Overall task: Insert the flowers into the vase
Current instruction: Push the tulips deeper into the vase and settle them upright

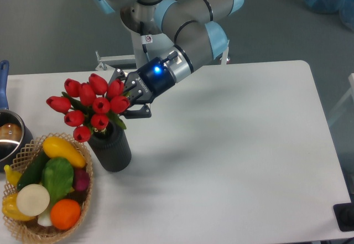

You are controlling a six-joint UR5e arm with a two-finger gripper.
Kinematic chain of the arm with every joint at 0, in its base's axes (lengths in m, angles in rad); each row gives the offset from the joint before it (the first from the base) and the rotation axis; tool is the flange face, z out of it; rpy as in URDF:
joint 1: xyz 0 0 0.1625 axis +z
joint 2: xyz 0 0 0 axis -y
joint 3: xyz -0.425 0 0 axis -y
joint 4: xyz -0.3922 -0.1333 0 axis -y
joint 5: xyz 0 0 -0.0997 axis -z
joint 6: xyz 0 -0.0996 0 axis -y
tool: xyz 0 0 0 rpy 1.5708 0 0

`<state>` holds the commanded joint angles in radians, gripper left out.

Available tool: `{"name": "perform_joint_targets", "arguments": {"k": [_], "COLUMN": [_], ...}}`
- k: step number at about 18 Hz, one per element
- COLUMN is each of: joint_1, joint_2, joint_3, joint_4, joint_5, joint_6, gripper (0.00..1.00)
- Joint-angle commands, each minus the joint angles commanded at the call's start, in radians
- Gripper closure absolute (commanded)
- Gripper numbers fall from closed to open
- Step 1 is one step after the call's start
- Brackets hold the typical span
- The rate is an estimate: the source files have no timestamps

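The gripper (128, 95) has its fingers clamped on the flowers (88, 105), whose stems are already inside the mouth of the vase (110, 147). Best to lower straight along the vase's axis, then release gently so it doesn't tip.

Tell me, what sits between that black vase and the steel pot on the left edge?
In the camera view, the wicker basket's upper rim, the yellow squash in it and bare white table lie between the vase and the pot.
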<state>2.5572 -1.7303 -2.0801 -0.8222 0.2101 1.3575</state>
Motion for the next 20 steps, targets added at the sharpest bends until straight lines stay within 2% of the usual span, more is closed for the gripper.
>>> {"name": "perform_joint_targets", "arguments": {"k": [5, 17, 20], "joint_1": [-0.011, -0.025, -0.025], "joint_2": [-0.025, -0.066, -0.075], "joint_3": [-0.014, -0.037, -0.037], "joint_4": [0.0, 0.0, 0.0], "joint_5": [0.003, 0.095, 0.11], "joint_6": [0.048, 0.124, 0.137], "gripper": [0.91, 0.8, 0.73]}}
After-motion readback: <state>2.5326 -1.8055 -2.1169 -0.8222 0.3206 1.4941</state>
